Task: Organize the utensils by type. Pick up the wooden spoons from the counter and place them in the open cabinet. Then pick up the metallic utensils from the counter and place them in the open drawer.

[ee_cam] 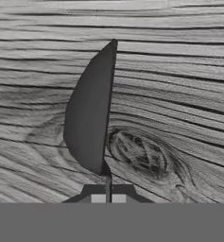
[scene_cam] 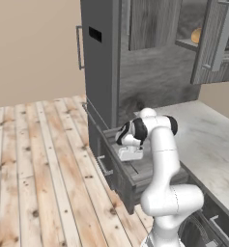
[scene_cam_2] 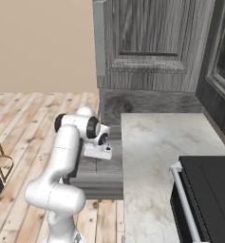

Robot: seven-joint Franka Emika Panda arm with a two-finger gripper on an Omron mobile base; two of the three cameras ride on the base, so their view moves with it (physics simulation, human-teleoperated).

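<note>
left base / gripper (scene_cam: 130,154): hangs low over the open drawer (scene_cam: 135,173), pointing down into it. I can't read the fingers from here.
left base / cabinet (scene_cam: 203,43): door open, with a rounded orange-brown thing (scene_cam: 196,34) on the pale shelf. I can't tell what it is.
left base / counter (scene_cam: 207,144): marbled slab to the right of the drawer, apart from the hand.
right base / gripper (scene_cam_2: 98,152): same story, over the drawer (scene_cam_2: 97,178), just left of the counter (scene_cam_2: 161,156) edge. The black stove (scene_cam_2: 204,199) is well apart.
hand view / gripper (ee_cam: 107,198): tips pressed almost together, pinching a thin stem between them.
hand view / metal spoon (ee_cam: 90,108): the stem widens into a grey oval bowl, seen near edge-on and pointing away from the hand. I read it as the small silver spoon, held by the handle.
hand view / drawer floor (ee_cam: 179,94): grey wood grain with a knot lies beyond the bowl. I can't tell if the spoon touches it.
handling / weight: my guess is light, rigid and not fragile.
handling / grip: smooth thin metal in flat pads can pivot or slide. A pinch far from the bowl lets the bowl end swing.
handling / where to hold: I'd take the flat of the handle, nearer the bowl if re-gripping.
handling / release: I'd let go low so it doesn't bounce or skate.
</note>
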